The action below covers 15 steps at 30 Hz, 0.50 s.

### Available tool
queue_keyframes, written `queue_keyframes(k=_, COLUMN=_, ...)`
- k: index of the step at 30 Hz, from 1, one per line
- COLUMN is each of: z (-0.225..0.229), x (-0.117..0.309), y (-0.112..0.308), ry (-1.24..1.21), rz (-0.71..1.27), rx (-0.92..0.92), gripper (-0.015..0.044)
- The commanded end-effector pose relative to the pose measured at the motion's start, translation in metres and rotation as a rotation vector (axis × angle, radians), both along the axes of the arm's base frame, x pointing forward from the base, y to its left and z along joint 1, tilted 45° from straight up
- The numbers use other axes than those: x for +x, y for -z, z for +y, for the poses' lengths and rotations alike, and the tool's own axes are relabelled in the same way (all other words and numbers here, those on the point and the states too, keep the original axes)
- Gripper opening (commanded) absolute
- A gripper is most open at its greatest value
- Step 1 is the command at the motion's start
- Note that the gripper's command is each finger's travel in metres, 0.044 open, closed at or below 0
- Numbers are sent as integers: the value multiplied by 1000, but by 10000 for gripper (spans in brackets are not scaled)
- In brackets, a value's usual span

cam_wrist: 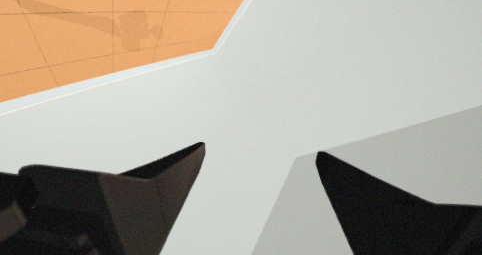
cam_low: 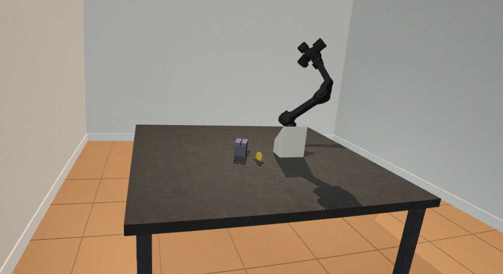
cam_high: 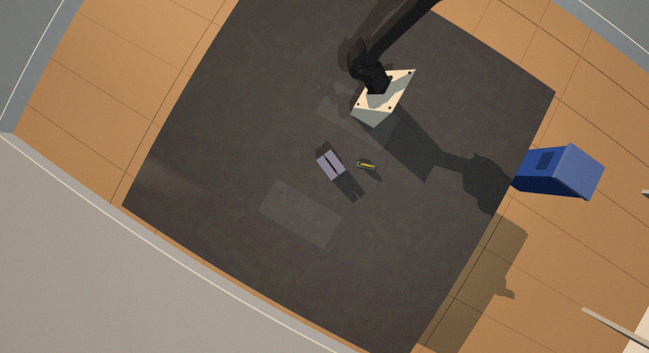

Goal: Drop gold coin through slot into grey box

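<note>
The gold coin [cam_high: 366,165] [cam_low: 259,155] stands on edge in the small dark-green holder [cam_high: 373,168] [cam_low: 262,162]. The closed grey box [cam_high: 338,162] [cam_low: 240,151] stands close beside the holder, with a dark narrow slot along its lid. In the wrist view my gripper [cam_wrist: 259,152] is open, with nothing between its fingertips and only wall and floor beyond. In the exterior view the hand is raised high above the table's far right side, well away from coin and box. It is out of frame in the top view. The wrist view shows neither coin, holder nor box.
A pale block [cam_high: 373,118] [cam_low: 293,141] stands under the arm's base, behind and to the right of the holder in the exterior view. The black arm [cam_high: 399,31] [cam_low: 322,92] rises from the top of it. A blue box [cam_high: 577,171] shows by the dark table's [cam_high: 227,124] [cam_low: 182,187] right edge.
</note>
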<state>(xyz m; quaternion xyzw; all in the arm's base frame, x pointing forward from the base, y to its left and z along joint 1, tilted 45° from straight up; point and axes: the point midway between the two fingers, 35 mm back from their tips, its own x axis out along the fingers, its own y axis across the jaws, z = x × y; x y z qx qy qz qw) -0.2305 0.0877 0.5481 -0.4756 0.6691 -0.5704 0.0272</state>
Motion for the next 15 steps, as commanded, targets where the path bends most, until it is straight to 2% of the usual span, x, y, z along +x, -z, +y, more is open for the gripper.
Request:
queue_keyframes(k=1, z=-3, x=2, y=-1, ry=-4, rz=9, rx=5, gripper=374)
queue_keyframes(k=9, z=-89, x=61, y=-19, ry=-43, rz=382, rx=246, gripper=164)
queue_keyframes(k=15, z=-157, x=132, y=-23, ry=-15, rz=805, rx=455, gripper=161)
